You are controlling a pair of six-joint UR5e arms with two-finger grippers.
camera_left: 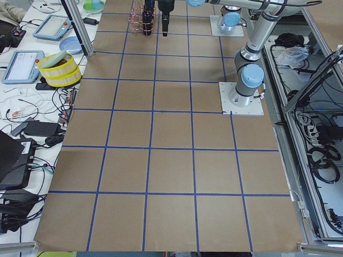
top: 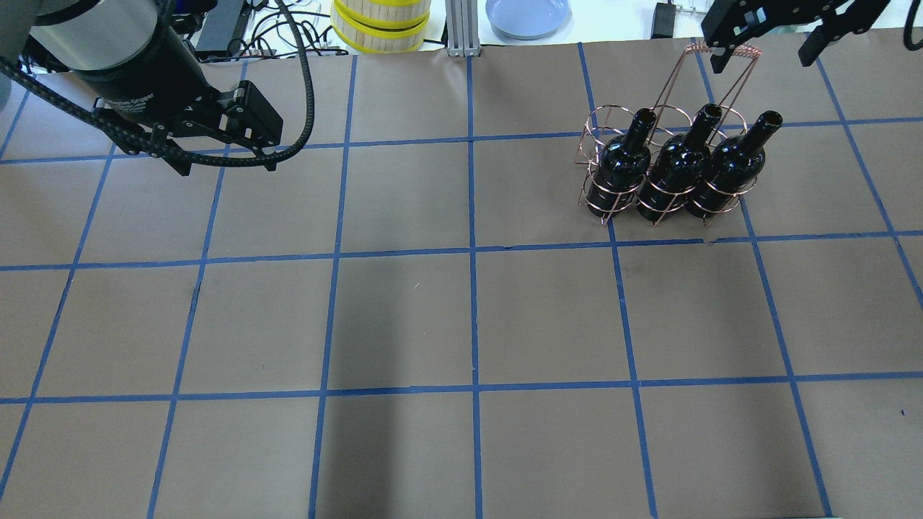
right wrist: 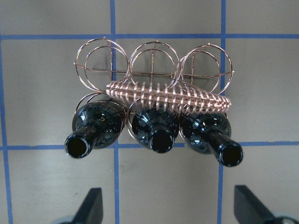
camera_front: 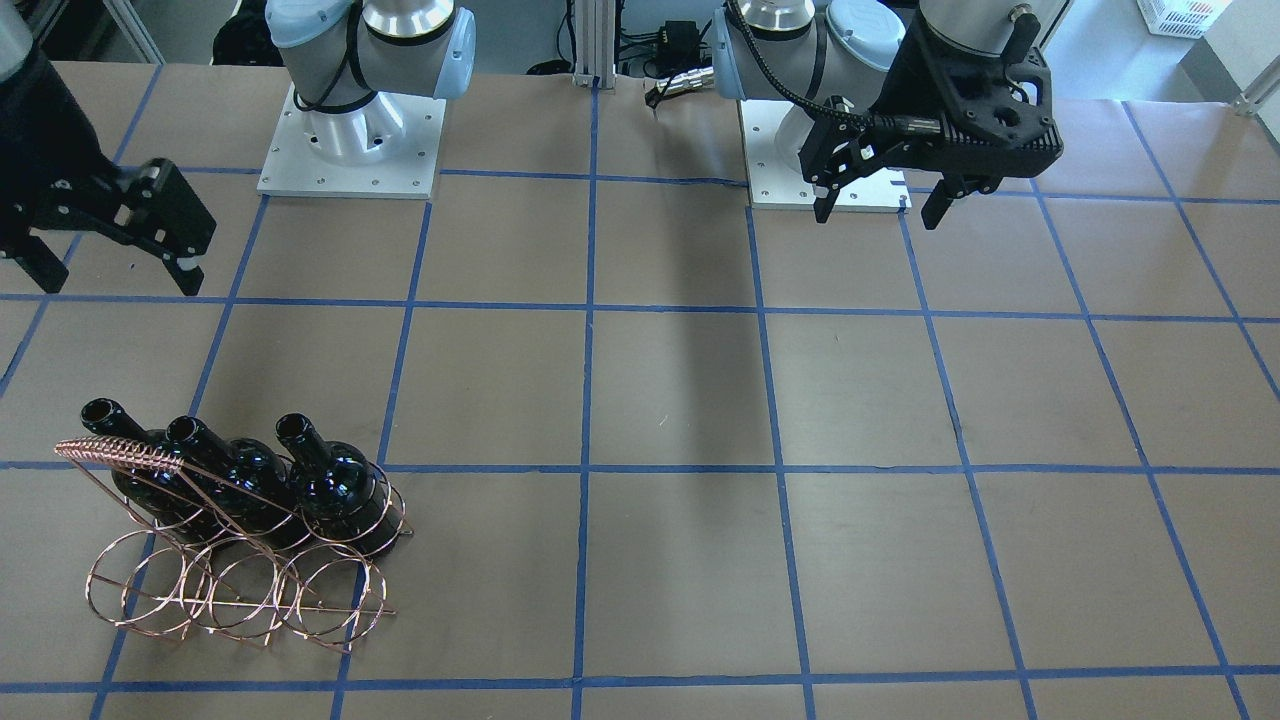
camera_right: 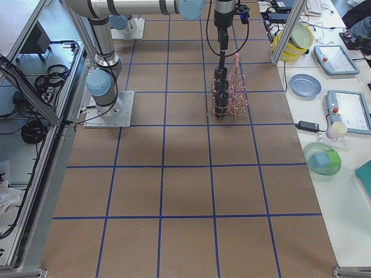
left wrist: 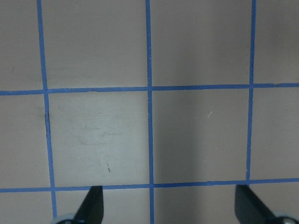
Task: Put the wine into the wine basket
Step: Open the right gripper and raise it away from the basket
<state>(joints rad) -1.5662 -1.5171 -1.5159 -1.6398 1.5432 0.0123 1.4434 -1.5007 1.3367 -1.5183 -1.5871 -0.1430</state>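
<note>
Three glossy black wine bottles (top: 621, 169), (top: 674, 169), (top: 728, 169) stand upright side by side in the copper wire wine basket (top: 598, 126), in its row of rings nearer the robot. The far row of rings is empty. In the right wrist view the bottles (right wrist: 156, 126) show from above under the coiled handle (right wrist: 168, 95). My right gripper (top: 763, 54) hangs open and empty above the basket's handle, touching nothing. My left gripper (top: 225, 167) is open and empty above bare table at the far left; its fingertips (left wrist: 91, 205) frame only paper.
The table is brown paper with a blue tape grid. The arm bases (camera_front: 350, 140), (camera_front: 800, 150) stand at the robot's edge. A yellow stacked container (top: 378, 25) and a blue plate (top: 528, 13) sit beyond the table's far edge.
</note>
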